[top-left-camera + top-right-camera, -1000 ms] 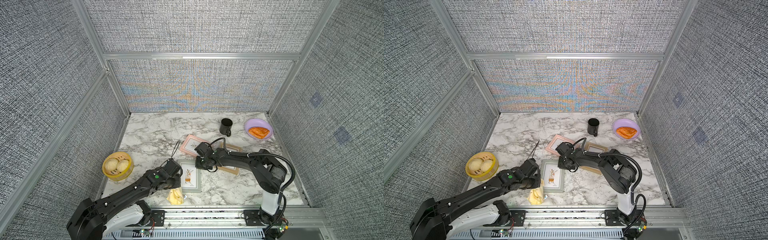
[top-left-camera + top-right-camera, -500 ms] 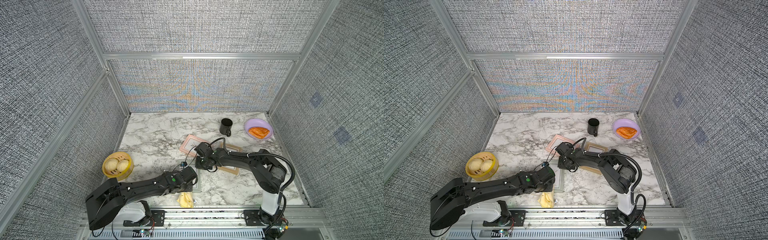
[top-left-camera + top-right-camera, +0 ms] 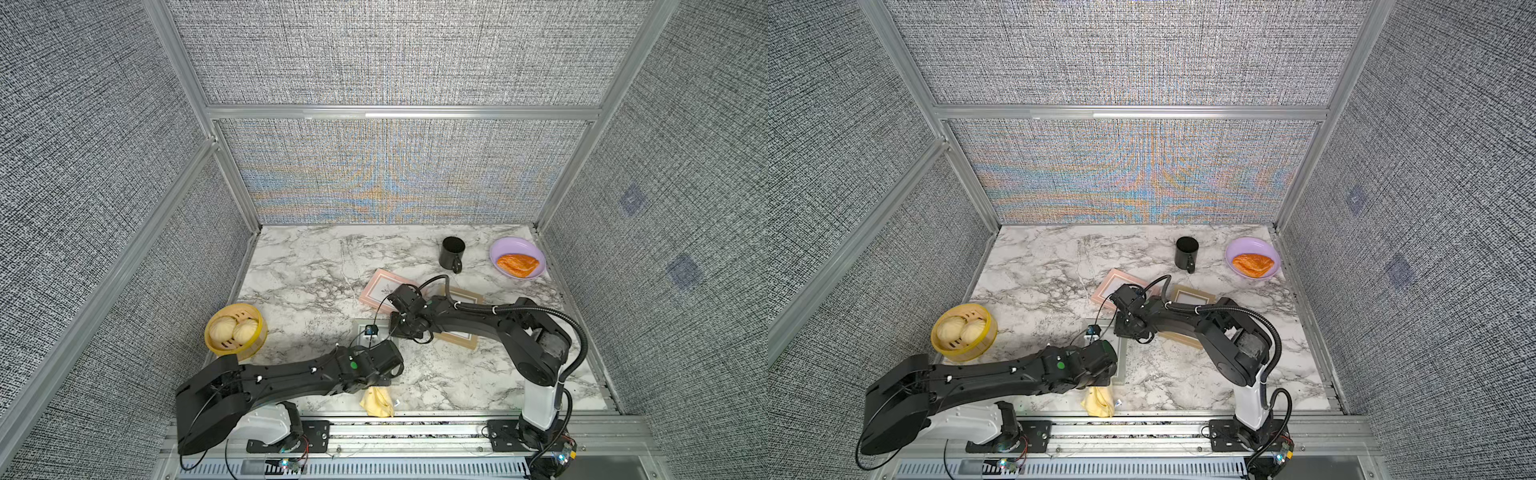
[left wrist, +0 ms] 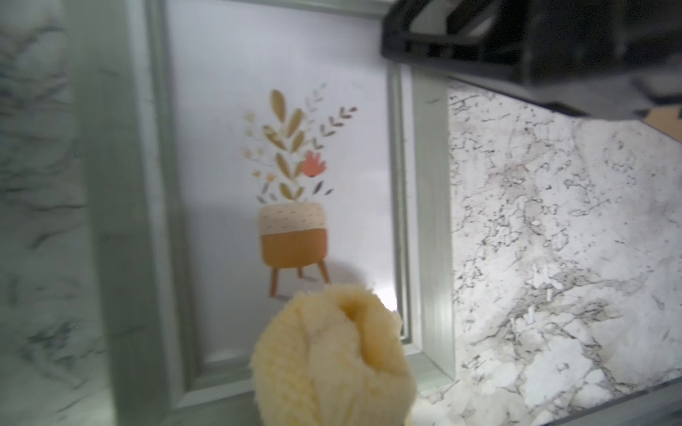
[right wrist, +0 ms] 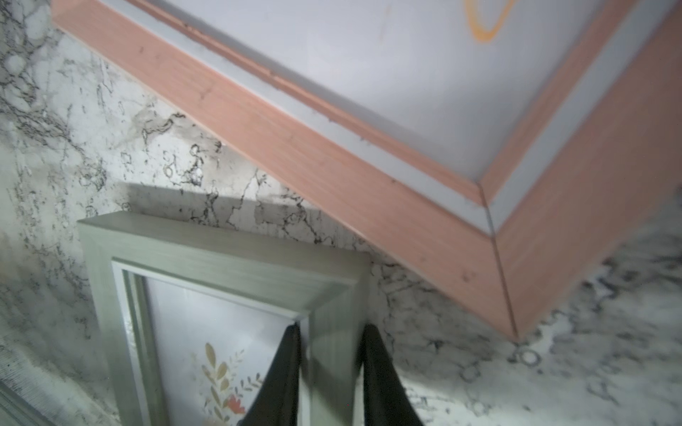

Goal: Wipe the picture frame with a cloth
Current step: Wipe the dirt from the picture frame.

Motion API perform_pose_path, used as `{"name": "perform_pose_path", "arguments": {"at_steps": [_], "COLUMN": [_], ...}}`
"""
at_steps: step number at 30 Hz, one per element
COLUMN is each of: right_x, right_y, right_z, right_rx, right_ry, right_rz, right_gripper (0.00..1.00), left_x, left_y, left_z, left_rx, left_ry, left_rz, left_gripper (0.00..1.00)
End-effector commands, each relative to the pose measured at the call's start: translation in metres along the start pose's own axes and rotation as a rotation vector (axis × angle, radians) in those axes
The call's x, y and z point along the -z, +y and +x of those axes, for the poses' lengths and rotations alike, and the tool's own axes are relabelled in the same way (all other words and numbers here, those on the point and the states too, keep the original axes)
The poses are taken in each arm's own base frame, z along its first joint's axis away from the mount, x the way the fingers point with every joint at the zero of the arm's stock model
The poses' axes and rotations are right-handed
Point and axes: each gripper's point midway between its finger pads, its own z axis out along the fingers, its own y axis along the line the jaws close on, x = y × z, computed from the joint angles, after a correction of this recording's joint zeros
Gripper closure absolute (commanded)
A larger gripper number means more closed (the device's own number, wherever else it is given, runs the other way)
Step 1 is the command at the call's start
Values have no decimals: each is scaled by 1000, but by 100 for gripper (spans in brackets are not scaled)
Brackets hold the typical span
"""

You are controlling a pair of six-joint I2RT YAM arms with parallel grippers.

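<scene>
Both top views put the cloth (image 3: 376, 401) (image 3: 1098, 401) low and centre: a pale-yellow bunch at the near edge of the marble table (image 3: 299, 270), poking out from under the left gripper (image 3: 380, 374). We cannot see that claw's fingers. The wrist body covers them from above, and in the left wrist view the bunched cloth (image 4: 332, 357) hides them. The fabric hangs straight from the claw, so we read it as clamped tight on the cloth.

In the left wrist view the bunch overlaps the near rail of the grey-green picture frame (image 4: 430, 221) and the picture just below the legs of the printed plant pot. We cannot tell whether it presses on the glass. In the top views this frame (image 3: 358, 338) lies flat at centre, mostly under the left arm, with only its far part and a strip of its right side showing.

The right gripper (image 5: 332, 369) reaches in from the right. Its two black fingers (image 5: 284, 380) stand narrow, one on each side of the frame's side rail near a corner, pinching it.

A pink frame (image 3: 380, 286) lies tilted just beyond, with its corner near the grey-green one but apart from it. A wooden frame (image 3: 465, 300) lies partly under the right arm.

Toward the upper right of the table stand a black mug (image 3: 451, 253) and a purple plate (image 3: 496, 249) holding an orange pastry (image 3: 517, 265). At the left edge, a yellow steamer basket (image 3: 232, 353) holds two buns (image 3: 232, 330).
</scene>
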Motion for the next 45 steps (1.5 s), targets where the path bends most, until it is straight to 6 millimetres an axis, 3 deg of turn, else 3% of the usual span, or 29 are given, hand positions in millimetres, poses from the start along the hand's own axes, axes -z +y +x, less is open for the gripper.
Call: {"name": "perform_pose_path", "arguments": {"at_steps": [1,5,8,12,19,24,27,31,38,41,45], "right_x": [-13,-12,-11,-10,-10,-12,-13,-13,-16,-17,-17], "right_y": [-36,-37,-37,-38,-36,-33,-33,-36,-39,-39,-40], "right_z": [42,42,42,43,42,41,41,41,42,43,42], "right_rx": [-14,-13,-12,-9,-7,-6,-8,-12,-11,-8,-5], "right_ry": [164,164,163,165,166,170,170,171,178,183,187], "right_rz": [126,128,128,129,124,119,119,121,123,124,126], "right_gripper": [81,81,81,81,81,81,81,81,81,81,81], "left_x": [5,8,5,-10,-24,-29,-28,-8,7,7,-2], "left_y": [47,64,59,17,-42,-67,-52,5,68,77,60], "left_z": [9,13,15,18,13,22,27,20,12,9,8], "left_rx": [-26,-22,-8,-23,-41,-76,-70,-48,5,35,46], "left_ry": [11,7,13,60,78,106,109,58,15,5,31], "left_rz": [-148,-178,-146,19,129,155,107,-93,-178,-184,-135], "left_gripper": [100,100,100,100,100,100,100,100,100,100,100]}}
